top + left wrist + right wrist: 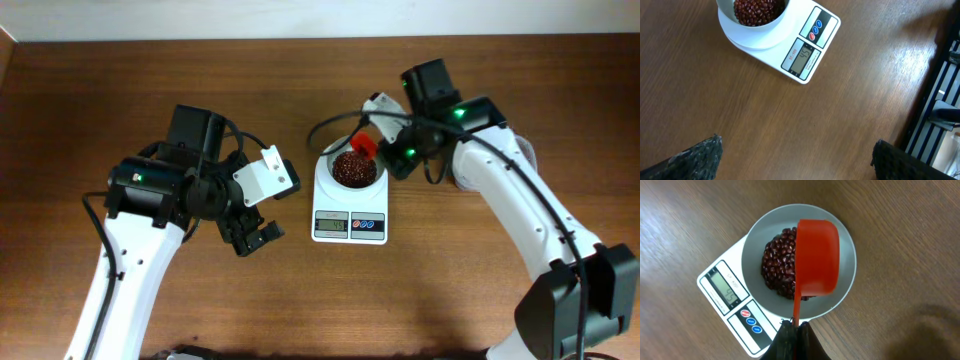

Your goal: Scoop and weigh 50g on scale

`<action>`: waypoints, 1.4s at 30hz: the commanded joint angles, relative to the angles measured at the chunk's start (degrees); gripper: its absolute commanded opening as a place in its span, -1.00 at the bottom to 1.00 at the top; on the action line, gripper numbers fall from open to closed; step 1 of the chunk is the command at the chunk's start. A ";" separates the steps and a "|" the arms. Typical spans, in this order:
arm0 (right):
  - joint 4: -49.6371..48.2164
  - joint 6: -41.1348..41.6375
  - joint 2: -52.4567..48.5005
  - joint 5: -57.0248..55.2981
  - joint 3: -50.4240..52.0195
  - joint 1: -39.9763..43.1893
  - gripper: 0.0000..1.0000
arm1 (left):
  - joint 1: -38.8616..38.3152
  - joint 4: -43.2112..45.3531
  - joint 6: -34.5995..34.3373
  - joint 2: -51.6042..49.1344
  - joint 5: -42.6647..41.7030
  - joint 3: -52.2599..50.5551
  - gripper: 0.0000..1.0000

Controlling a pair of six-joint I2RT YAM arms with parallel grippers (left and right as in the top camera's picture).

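The white scale sits mid-table with its round bowl holding a heap of dark red-brown beans. My right gripper is shut on the thin handle of a red scoop. In the right wrist view the gripper pinches the handle while the scoop hangs tipped over the bowl, covering part of the beans. The scale's display is lit. My left gripper hovers open over bare wood, left of the scale; nothing lies between its jaws.
A clear object shows partly behind my right arm. The pale far edge of the table runs along the top. Dark striped structure stands beyond the table edge in the left wrist view.
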State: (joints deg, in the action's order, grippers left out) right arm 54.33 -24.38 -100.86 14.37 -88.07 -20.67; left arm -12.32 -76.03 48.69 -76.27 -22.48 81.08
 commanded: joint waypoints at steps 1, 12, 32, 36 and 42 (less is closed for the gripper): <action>-0.22 -0.26 1.95 -4.37 -0.39 -1.14 -0.92 | 0.22 0.11 0.90 0.76 -0.22 -0.48 0.98; -1.27 -0.24 1.95 -4.33 -0.39 -1.14 -0.92 | 0.22 0.11 0.90 0.76 -0.22 -0.48 0.98; -1.84 7.72 12.07 3.41 -2.38 10.84 -0.92 | 0.22 0.11 0.90 0.76 -0.22 -0.48 0.98; 1.44 11.45 11.91 2.75 -2.32 18.95 -0.92 | 0.22 0.11 0.87 0.74 -0.22 -0.48 0.98; 6.97 14.40 11.23 -6.78 -2.01 27.96 -0.92 | 0.22 0.11 0.90 0.76 -0.22 -0.48 0.98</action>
State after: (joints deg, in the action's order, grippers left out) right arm 59.75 -13.76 -89.30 15.31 -89.84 4.80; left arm -12.29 -76.01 48.69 -76.27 -22.48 81.08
